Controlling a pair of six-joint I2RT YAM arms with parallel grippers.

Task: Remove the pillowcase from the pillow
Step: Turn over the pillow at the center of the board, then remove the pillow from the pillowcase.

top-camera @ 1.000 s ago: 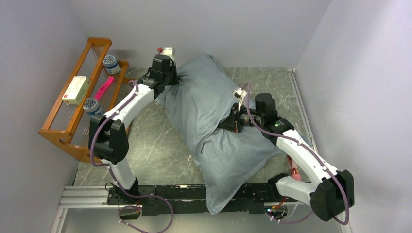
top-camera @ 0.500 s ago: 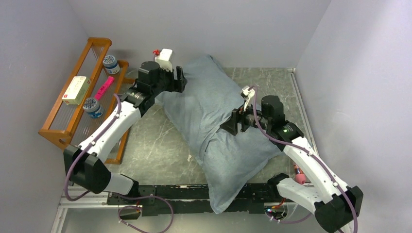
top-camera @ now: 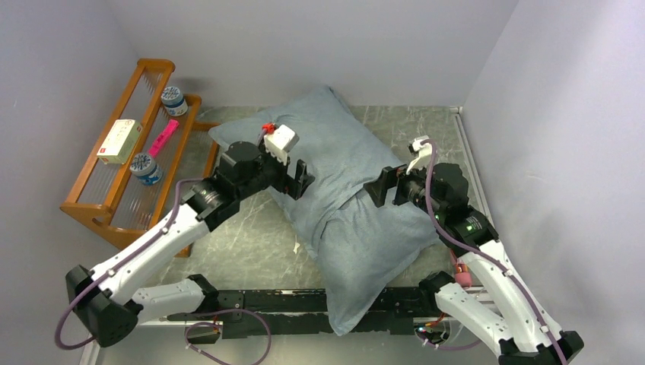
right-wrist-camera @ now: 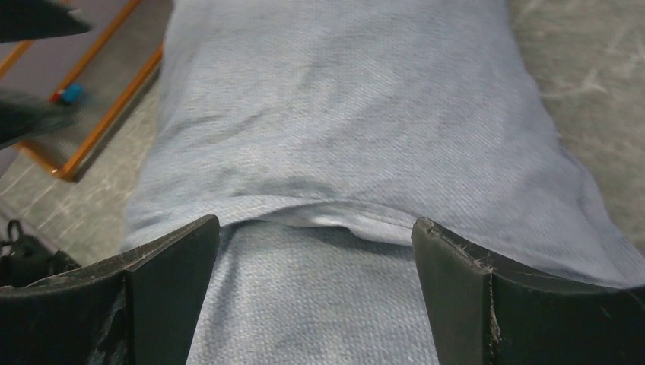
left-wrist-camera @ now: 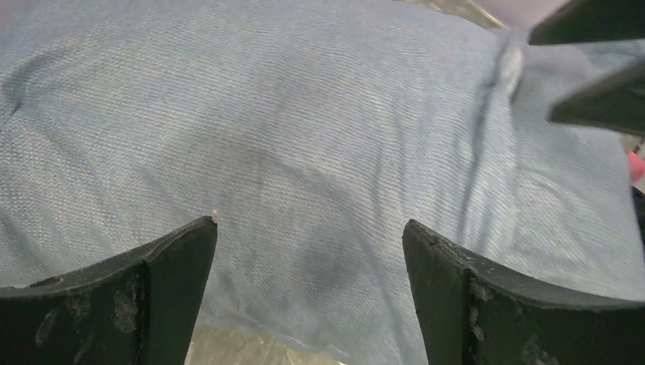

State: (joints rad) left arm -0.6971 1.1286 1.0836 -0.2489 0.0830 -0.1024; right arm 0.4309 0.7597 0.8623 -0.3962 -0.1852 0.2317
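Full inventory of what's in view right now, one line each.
pillowcase: 1, grey-blue, mid-table, stuffed full, near end over the front rail
table: 1, grey marbled, under everything
rack: 1, orange-brown wood, by left wall
jars: 2, blue-lidded, on rack
box: 1, cream with red mark, on rack
pink item: 1, on rack between jars
left hand: 1, black, open, at pillowcase's left edge
right hand: 1, black, open, at pillowcase's right side

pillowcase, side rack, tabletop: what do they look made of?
Pillowcase: woven cloth, matte grey-blue; fine weave lines and soft creases. Rack: likely varnished wood, glossy orange-brown. Tabletop: marble-look, grey-green with pale veins; possibly laminate.
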